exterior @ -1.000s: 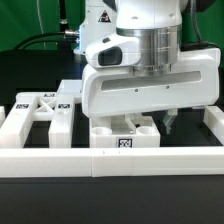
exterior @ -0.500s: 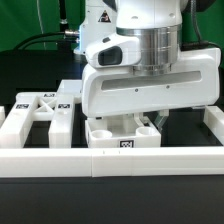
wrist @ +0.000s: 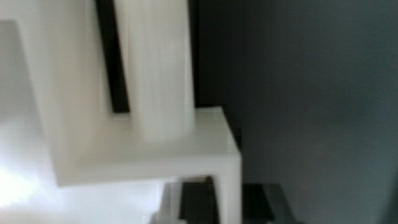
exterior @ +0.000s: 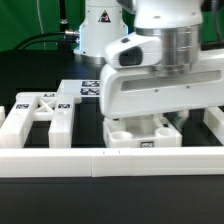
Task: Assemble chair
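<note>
A white blocky chair piece (exterior: 138, 137) with round sockets on top and a small tag on its front stands just behind the front rail. My gripper (exterior: 168, 122) hangs right over it, its fingers reaching down on either side of the piece's right wall, in view below the broad white hand. In the wrist view the gripper (wrist: 230, 192) is shut on a thin white wall of that chair piece (wrist: 151, 140), one dark finger on each side. A second chair piece (exterior: 40, 112), an X-braced frame with tags, lies at the exterior view's left.
A long low white rail (exterior: 60, 162) runs along the front, with a raised end (exterior: 214, 126) at the exterior view's right. The marker board (exterior: 88, 90) lies flat behind the parts. The robot's base stands at the back.
The jaws closed on the socketed chair piece. Gripper and piece then shifted together toward the exterior view's right. The X-braced frame stayed put.
</note>
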You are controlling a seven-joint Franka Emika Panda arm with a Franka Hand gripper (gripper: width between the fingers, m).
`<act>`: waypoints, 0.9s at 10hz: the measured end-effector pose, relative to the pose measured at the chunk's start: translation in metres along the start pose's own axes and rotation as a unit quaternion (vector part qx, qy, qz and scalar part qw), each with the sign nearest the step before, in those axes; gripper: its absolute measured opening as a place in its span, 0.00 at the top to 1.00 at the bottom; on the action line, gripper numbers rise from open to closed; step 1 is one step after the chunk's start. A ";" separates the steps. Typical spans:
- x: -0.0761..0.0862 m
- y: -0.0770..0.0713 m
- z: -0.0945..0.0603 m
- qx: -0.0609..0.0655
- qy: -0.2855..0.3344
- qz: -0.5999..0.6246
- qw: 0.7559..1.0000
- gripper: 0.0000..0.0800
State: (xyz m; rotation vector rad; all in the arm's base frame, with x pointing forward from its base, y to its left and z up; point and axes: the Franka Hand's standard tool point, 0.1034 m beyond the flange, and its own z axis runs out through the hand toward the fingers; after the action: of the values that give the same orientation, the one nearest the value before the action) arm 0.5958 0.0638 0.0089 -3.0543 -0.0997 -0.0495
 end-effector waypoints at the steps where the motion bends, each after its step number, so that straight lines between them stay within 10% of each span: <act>1: 0.005 -0.013 0.002 0.001 0.002 -0.004 1.000 0.96; 4: 0.019 -0.049 0.004 0.004 0.006 -0.004 1.000 0.96; 9: 0.021 -0.054 0.006 -0.001 0.007 -0.002 1.000 0.96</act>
State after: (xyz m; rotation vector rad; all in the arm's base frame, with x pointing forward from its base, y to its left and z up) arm 0.6131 0.1190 0.0084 -3.0553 -0.1048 -0.0706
